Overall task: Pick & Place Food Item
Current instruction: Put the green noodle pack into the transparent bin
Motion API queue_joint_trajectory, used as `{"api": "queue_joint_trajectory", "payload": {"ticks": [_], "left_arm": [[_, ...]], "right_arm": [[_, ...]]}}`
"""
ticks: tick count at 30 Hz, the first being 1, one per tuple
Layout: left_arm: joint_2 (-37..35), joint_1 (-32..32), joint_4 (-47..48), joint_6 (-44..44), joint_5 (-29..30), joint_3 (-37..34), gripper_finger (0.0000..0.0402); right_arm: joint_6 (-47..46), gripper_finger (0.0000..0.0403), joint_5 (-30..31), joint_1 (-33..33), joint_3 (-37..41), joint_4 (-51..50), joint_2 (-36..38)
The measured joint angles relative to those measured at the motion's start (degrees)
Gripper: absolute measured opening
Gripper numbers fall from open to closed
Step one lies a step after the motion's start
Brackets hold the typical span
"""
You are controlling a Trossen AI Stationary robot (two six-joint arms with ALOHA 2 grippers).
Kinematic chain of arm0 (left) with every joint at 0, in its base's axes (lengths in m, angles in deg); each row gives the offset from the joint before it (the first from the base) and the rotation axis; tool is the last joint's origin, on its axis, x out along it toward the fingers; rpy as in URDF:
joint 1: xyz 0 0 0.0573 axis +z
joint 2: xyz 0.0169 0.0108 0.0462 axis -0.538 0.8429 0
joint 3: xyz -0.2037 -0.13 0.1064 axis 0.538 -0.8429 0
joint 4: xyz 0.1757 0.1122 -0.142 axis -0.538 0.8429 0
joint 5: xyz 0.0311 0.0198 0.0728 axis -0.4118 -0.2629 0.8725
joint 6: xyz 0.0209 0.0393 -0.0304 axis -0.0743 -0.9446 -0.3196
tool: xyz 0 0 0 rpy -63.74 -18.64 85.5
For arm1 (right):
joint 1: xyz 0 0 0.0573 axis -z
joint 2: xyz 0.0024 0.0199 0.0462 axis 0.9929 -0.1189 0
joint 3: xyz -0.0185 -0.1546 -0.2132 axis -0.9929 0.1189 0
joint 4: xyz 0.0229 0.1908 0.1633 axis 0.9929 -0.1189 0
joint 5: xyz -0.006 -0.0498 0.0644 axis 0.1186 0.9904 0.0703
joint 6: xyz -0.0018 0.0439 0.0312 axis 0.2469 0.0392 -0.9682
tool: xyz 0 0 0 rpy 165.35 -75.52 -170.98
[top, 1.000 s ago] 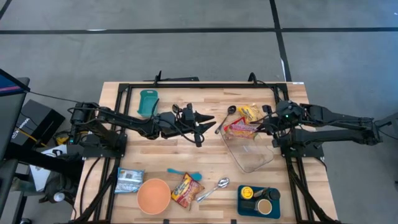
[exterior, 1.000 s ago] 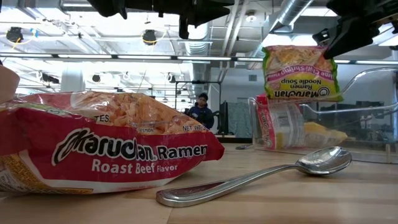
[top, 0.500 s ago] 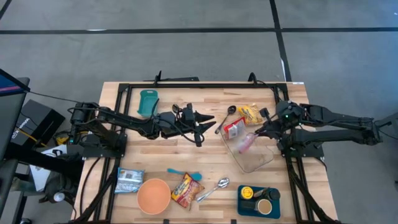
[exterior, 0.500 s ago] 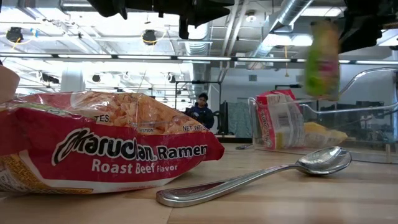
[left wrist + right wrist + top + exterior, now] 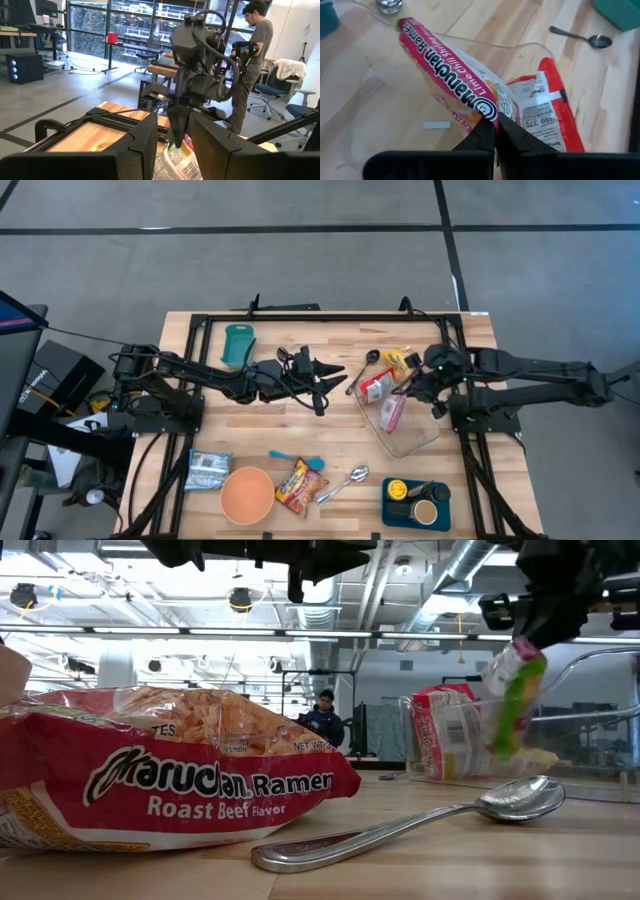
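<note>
Ramen pack (image 5: 393, 411) now lower, over clear container (image 5: 412, 436), vs before.

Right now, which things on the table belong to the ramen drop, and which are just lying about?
In the job:
- right gripper, shut on the lime ramen packet
- clear container below it
- red ramen packet already leaning inside

Lying about:
- left gripper, waiting mid-table
- orange bowl
- roast beef ramen
- spoon
- silver packet
</note>
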Motion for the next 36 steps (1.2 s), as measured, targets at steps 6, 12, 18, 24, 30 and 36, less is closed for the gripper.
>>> {"api": "queue_joint_trajectory", "payload": {"ticks": [6, 12, 18, 24, 30, 36], "left_arm": [[0.00, 0.00, 0.00, -0.01, 0.00, 0.00, 0.0108], [0.00, 0.00, 0.00, -0.01, 0.00, 0.00, 0.0108], [0.00, 0.00, 0.01, -0.01, -0.02, 0.00, 0.0108], [0.00, 0.00, 0.01, -0.01, 0.00, 0.00, 0.0108], [0.00, 0.34, 0.01, -0.01, 0.00, 0.00, 0.0108], [0.00, 0.48, 0.26, -0.01, 0.00, 0.00, 0.0108]], "right_arm": [[-6.80, 0.0000, 4.59, 0.01, 0.00, -0.23, -1.48], [-14.09, 0.0000, 7.46, 0.04, 0.00, -0.24, -1.47], [-24.37, 0.0000, 7.08, 0.03, 0.00, -0.31, -1.47], [-26.78, 0.0000, 5.29, 0.08, 0.00, 0.24, -2.01], [-28.61, 0.0000, 4.73, 1.02, 0.02, 0.65, -5.99], [-30.26, 0.0000, 4.61, 3.07, 0.02, 1.08, -11.15]]}}
